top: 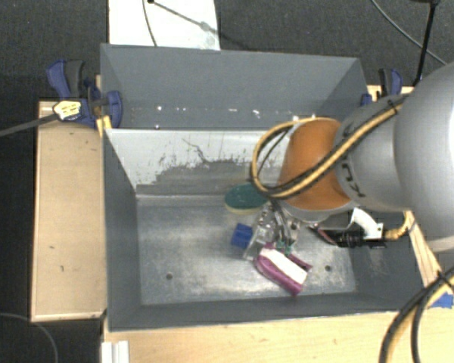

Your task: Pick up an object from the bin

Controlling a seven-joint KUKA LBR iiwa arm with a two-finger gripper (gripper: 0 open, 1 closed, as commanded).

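Note:
My gripper (270,231) hangs low over the middle-right of the bin floor. Just below it and slightly to its right lies a purple and white oblong thing (282,270), tilted, its upper end close under the gripper. A small blue block (240,237) sits immediately left of the gripper. A round teal lid-like disc (244,197) lies behind it, near the foot of the bin's back wall; the arm's cover hides its right edge.
The arm, with an orange cover and looped cables, comes in from the right and hides the bin's right side. The left half of the bin floor is bare metal.

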